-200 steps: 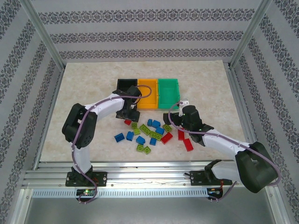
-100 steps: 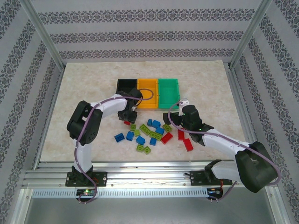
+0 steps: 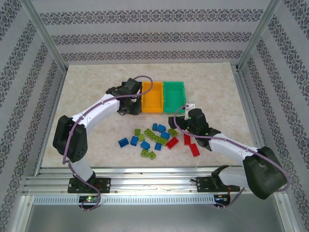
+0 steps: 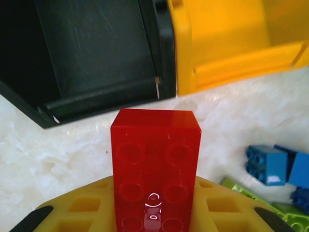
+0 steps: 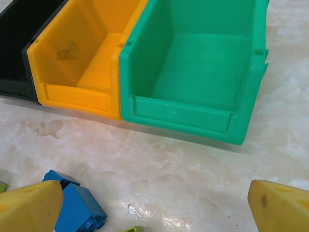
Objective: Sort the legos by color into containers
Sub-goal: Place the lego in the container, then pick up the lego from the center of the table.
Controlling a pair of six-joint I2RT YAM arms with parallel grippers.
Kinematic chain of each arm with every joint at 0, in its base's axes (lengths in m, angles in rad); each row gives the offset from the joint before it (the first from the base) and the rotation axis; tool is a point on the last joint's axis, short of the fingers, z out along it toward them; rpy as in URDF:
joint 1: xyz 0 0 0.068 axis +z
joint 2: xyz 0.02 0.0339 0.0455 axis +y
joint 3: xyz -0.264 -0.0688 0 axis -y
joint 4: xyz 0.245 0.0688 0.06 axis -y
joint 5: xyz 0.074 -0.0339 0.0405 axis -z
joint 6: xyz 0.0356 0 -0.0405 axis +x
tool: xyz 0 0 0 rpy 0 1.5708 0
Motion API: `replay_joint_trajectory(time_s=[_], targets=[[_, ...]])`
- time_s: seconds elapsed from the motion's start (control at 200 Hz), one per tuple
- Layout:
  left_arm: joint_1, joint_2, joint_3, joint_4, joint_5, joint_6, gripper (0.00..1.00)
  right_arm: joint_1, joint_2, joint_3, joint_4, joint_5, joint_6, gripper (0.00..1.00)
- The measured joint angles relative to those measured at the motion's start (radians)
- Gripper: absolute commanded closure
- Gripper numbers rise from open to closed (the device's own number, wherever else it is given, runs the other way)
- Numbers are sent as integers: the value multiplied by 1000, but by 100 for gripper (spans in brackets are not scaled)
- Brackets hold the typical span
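My left gripper (image 3: 128, 107) is shut on a red lego (image 4: 155, 164), which stands up between the yellow fingers (image 4: 77, 208) in the left wrist view. It hangs just in front of the black container (image 4: 96, 58), with the orange-yellow container (image 4: 227, 43) to the right. My arm covers most of the black container in the top view. My right gripper (image 5: 154, 212) is open over bare table before the green container (image 5: 203, 72), nothing between its fingertips (image 5: 29, 208). Loose red, blue and lime legos (image 3: 154, 137) lie between the arms.
The orange-yellow container (image 3: 152, 96) and the green container (image 3: 175, 95) stand side by side mid-table. Red legos (image 3: 194, 150) lie beside the right arm. A blue lego (image 5: 77, 208) sits by the right gripper's left finger. Metal frame posts edge the table.
The left gripper shut on the red lego at the pile's far left, lifted it and swung up toward the black container. The right arm has not moved.
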Motion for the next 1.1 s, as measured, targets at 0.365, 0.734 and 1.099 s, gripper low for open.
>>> replay_joint_trajectory(time_s=[0.365,0.734,1.099], targets=[[119,121,155,40,57,-76,36,2,0,0,0,0,0,2],[121,-173,-345,326,121,-92,32,2,38,28,-4,-28,5,2],[148,-314,-696,649,224,-57,31,29,136,168,-127,-163,29,11]])
